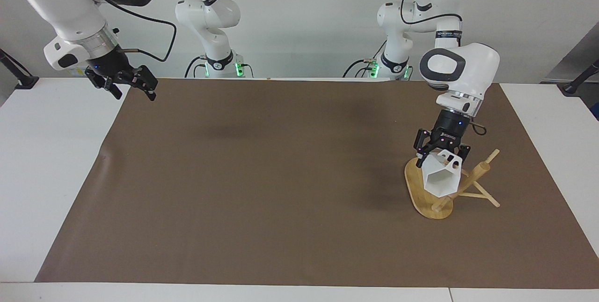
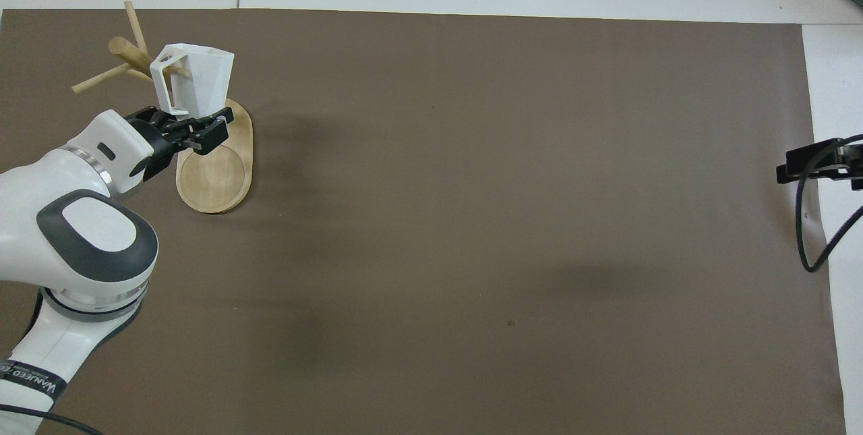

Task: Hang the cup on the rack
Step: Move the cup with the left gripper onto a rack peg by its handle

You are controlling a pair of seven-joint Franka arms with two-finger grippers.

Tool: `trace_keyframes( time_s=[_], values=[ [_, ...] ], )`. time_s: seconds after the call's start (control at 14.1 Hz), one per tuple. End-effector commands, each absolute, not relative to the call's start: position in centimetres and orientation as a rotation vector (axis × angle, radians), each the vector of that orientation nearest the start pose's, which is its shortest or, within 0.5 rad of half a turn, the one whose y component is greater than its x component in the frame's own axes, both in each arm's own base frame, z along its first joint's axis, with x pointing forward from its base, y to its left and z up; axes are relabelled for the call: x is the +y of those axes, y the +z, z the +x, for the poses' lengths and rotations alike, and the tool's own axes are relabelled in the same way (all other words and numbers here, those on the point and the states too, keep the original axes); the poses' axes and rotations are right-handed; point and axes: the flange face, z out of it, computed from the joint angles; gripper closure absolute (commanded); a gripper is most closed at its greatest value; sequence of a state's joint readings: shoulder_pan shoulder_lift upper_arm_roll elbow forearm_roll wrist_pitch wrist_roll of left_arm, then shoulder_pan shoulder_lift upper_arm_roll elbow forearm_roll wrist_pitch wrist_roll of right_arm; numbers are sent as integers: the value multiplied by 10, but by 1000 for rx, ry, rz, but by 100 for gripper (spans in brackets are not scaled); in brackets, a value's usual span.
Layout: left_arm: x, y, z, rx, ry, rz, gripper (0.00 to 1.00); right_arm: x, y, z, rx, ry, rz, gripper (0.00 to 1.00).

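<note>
Now | left end effector [image 1: 442, 156] pinching cup [image 1: 440, 179] bottom | cup over rack [image 1: 416, 188]

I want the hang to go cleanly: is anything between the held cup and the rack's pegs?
Nothing visible. The left gripper holds the cup by its bottom right beside the rack, over its base. The right gripper waits.

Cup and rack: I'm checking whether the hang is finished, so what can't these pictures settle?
- Facing view: the cup covers the rack post's lower part; peg through handle unclear.
- Overhead view: the handle overlaps a peg; contact too small to tell.
- Overhead view: right pincer cut off by the edge.
- Left pincer grips the cup.
</note>
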State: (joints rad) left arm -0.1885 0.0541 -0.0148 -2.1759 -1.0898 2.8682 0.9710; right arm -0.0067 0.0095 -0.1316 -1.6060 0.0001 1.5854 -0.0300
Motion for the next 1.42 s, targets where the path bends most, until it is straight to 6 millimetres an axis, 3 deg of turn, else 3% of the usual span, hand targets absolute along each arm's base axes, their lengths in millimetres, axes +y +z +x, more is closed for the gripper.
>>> trace_keyframes(
  time_s=[0.0, 0.64, 0.78, 0.85, 0.92, 0.99, 1.06, 1.35],
  values=[
    [-65, 414, 574, 214, -1259, -3251, 100, -77, 606, 552, 220, -7, -3190, 0],
    [-62, 411, 573, 125, -1241, -3281, 100, -78, 608, 553, 213, -30, -3178, 0],
    [-62, 410, 573, 130, -1237, -3283, 68, -78, 607, 553, 216, -28, -3176, 0],
    [-62, 411, 573, 134, -1238, -3280, 60, -79, 607, 552, 216, -25, -3176, 0],
    [-62, 411, 573, 134, -1238, -3280, 34, -78, 607, 552, 216, -25, -3174, 0],
    [-62, 411, 574, 136, -1240, -3279, 26, -78, 607, 552, 218, -25, -3174, 0],
    [-62, 412, 574, 146, -1239, -3275, 0, -78, 607, 552, 216, -25, -3174, 0],
    [-62, 412, 575, 156, -1238, -3272, 0, -79, 607, 552, 221, -25, -3174, 0]
  ],
)
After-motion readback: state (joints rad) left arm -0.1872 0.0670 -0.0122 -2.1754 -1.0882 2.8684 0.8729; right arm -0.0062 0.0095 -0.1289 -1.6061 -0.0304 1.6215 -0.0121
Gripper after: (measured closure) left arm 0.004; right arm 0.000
